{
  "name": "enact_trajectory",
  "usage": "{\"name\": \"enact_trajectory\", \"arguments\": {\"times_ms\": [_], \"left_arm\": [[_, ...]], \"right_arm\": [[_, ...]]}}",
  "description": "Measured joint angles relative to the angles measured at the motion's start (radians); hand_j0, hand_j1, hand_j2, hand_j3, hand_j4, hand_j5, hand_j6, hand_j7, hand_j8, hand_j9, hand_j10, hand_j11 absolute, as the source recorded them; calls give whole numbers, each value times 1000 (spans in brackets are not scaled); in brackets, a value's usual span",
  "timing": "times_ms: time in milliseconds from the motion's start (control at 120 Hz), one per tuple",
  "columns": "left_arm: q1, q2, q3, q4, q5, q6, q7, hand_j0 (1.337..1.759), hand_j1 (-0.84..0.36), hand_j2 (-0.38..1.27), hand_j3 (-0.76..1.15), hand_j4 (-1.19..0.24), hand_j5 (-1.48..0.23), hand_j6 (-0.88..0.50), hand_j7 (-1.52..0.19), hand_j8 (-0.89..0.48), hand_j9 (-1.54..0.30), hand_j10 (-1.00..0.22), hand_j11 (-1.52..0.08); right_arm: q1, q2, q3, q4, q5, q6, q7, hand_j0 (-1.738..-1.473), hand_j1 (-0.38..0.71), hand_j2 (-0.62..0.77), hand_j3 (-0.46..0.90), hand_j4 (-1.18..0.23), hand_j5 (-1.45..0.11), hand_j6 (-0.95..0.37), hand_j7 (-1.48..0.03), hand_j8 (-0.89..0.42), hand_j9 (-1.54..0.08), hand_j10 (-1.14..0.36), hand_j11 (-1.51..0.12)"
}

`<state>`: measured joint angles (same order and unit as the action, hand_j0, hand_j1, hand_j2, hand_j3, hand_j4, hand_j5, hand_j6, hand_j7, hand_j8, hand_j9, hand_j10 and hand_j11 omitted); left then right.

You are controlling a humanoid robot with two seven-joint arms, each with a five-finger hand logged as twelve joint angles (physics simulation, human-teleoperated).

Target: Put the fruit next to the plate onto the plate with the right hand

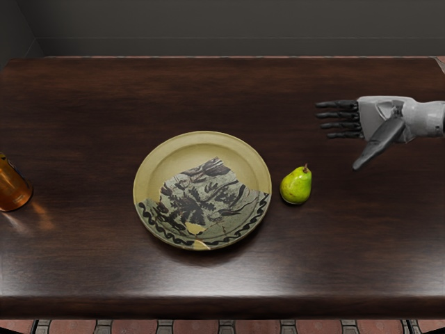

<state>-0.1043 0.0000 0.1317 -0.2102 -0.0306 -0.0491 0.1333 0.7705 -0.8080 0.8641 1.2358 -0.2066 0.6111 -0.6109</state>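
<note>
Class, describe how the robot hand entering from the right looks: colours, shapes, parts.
The right hand has a pale grey, angular shell over palm and wrist. Its four fingers are black and segmented; the thumb is darker grey and tapered. No cables or markings show.

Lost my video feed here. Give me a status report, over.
Right hand open, empty, hovering up and right of pear. Pear upright on table, just right of plate, not yet on it. Nothing between hand and pear. Left hand not in view.
</note>
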Motion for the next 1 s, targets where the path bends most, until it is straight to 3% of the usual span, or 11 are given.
{"name": "enact_trajectory", "arguments": {"times_ms": [150, 283, 517, 617, 758, 1000], "left_arm": [[0, 0, 0, 0, 0, 0, 0, 1658, 346, 0, 0, -3, -3, -3, -3, -3, -3, -2, -3], [0, 0, 0, 0, 0, 0, 0, 1658, 346, 0, 0, -3, -3, -3, -3, -3, -3, -2, -3], [0, 0, 0, 0, 0, 0, 0, 1658, 346, 0, 0, -3, -3, -3, -3, -3, -3, -2, -3], [0, 0, 0, 0, 0, 0, 0, 1658, 346, 0, 0, -3, -3, -3, -3, -3, -3, -2, -3], [0, 0, 0, 0, 0, 0, 0, 1658, 346, 0, 0, -3, -3, -3, -3, -3, -3, -2, -3], [0, 0, 0, 0, 0, 0, 0, 1658, 346, 0, 0, -3, -3, -3, -3, -3, -3, -2, -3]], "right_arm": [[0, -24, -12, 1, -41, 0, 0, -1658, -322, -4, 0, -24, -30, -24, -30, -24, -30, -23, -30], [18, -40, -24, 23, -289, 0, 0, -1658, -322, -4, 0, -24, -30, -24, -30, -24, -30, -24, -30], [47, -49, -40, 169, -622, 0, 0, -1658, -320, -4, 0, -27, -32, -28, -32, -27, -32, -26, -32], [45, -23, -58, 230, -693, -26, 0, -1658, -325, -3, 0, -24, -28, -25, -27, -24, -28, -23, -28], [38, 46, -139, 290, -824, -189, 0, -1658, -327, -3, 0, -22, -25, -24, -25, -23, -25, -21, -25], [26, 143, -228, 319, -899, -342, 0, -1658, -236, -18, 0, -99, -125, -100, -124, -99, -124, -98, -124]]}}
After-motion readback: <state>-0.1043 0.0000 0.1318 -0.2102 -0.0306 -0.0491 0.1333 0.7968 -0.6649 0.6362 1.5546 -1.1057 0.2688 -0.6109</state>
